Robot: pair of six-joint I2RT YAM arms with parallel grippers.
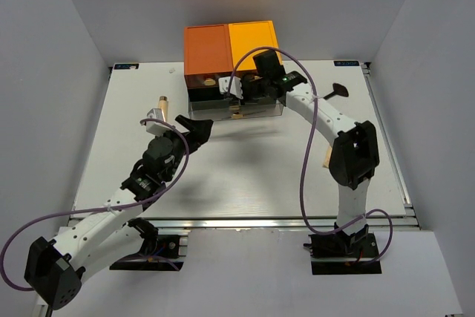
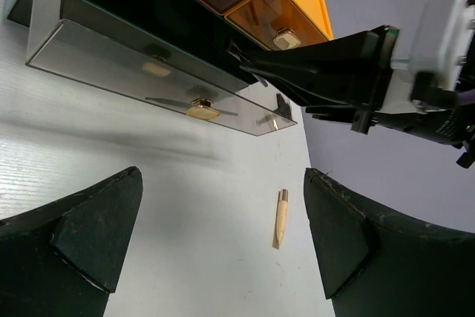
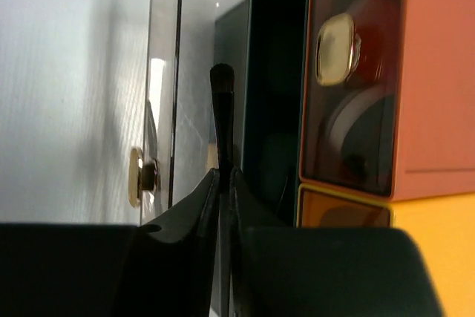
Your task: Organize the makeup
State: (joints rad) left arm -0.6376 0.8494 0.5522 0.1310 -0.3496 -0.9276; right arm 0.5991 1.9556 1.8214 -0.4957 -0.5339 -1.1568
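Your right gripper point(image 3: 223, 174), closed tight on a thin black makeup stick point(image 3: 221, 105), holds it in line with the jaws, tip toward the pulled-out clear plastic drawer point(image 3: 165, 50) just ahead; your left gripper point(image 2: 223, 217) hangs wide open, empty.

Lighting: bright overhead light is falling evenly, soft arm shadows lying on the white table point(image 1: 260, 191). Glare: the clear drawer front point(image 2: 111, 57) is mirroring pale streaks. Focus: the near fingers of the right gripper point(image 3: 221, 174) are blurring into black.
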